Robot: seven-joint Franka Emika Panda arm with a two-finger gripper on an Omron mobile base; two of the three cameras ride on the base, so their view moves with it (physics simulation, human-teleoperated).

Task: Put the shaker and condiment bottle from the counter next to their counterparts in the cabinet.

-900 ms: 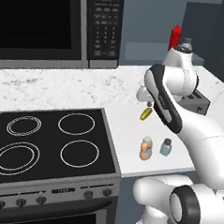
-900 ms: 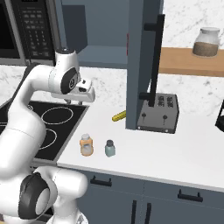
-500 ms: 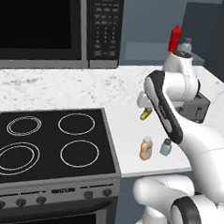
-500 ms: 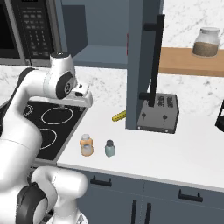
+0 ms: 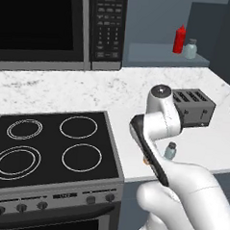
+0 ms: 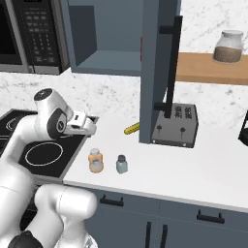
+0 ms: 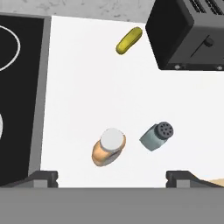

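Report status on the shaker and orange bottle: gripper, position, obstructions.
Gripper open, empty, above the counter. Orange condiment bottle and shaker upright, side by side, apart. Yellow oblong item and toaster lie beyond; approach unobstructed.

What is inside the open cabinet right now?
On the cabinet shelf stand a red squeeze bottle and, right beside it, a small grey-capped shaker. In the right base view the open door edge covers that end of the shelf, hiding the shaker.
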